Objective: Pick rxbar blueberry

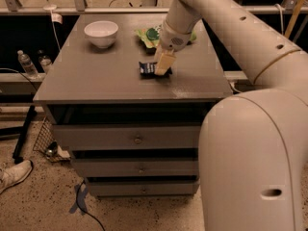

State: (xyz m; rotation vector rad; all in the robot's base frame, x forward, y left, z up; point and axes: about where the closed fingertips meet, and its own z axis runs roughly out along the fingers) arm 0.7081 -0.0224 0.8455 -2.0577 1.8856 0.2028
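Tool point(161, 70) is just above the table point(96, 78), near mid-surface and a bit toward the front edge. Its tip is right on top of the rxbar blueberry point(147, 70).

The bar is held just off the table, with its long axis roughly parallel to the table's front edge. The tool covers the end away from the bowl point(101, 32). The dark end with pale lettering sticks out on the bowl side.

So the tool looks off-centre along the bar, biased to the end away from the bowl. My read is the grip has to span the short width, and from here I can't judge that alignment.

Open or closed: closed. It's touching the wrapper.

Green snack bag point(149, 35) sits behind the tool, near but apart from the bar, so it shouldn't interfere.

The one arm comes in from the back-right, wrist angled down.
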